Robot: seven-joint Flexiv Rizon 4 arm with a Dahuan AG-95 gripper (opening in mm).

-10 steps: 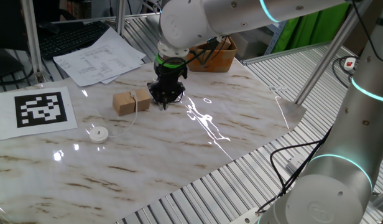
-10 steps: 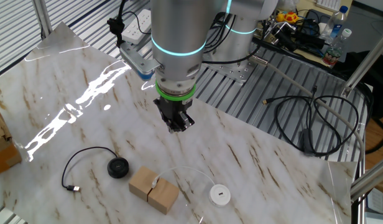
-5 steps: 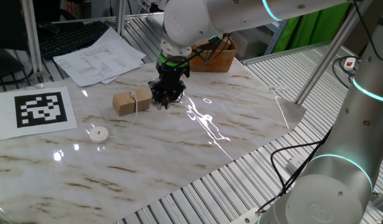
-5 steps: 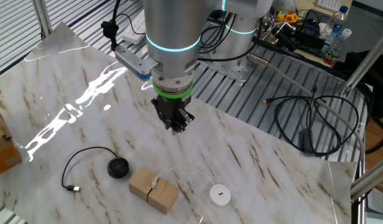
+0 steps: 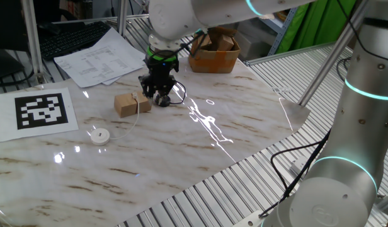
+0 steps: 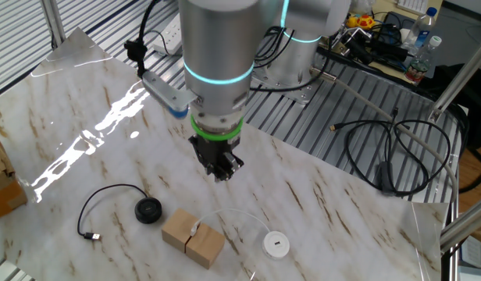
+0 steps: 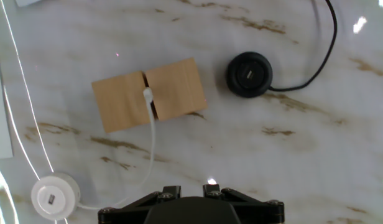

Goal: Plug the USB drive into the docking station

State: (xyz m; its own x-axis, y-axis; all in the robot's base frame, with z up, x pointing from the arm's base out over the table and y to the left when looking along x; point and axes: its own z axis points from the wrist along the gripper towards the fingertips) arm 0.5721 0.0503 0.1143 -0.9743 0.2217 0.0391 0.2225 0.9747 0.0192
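Matte wooden block [image 7: 149, 94], split down the middle, white cable [image 7: 152, 142] plugged in. Glossy black round puck [image 7: 249, 74] beside it on marble-patterned tabletop [image 7: 303, 162]. Gripper [image 6: 219, 168] hovering above; slightly open.

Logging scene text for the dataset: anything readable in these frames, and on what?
No words or numbers can be read.
Marker sheet: a black-and-white square fiducial pattern, no lettering.
Papers: printed lines, too small to read.
White puck: small grey mark on top, too blurred to read.
Black puck: small mark at centre, unreadable.
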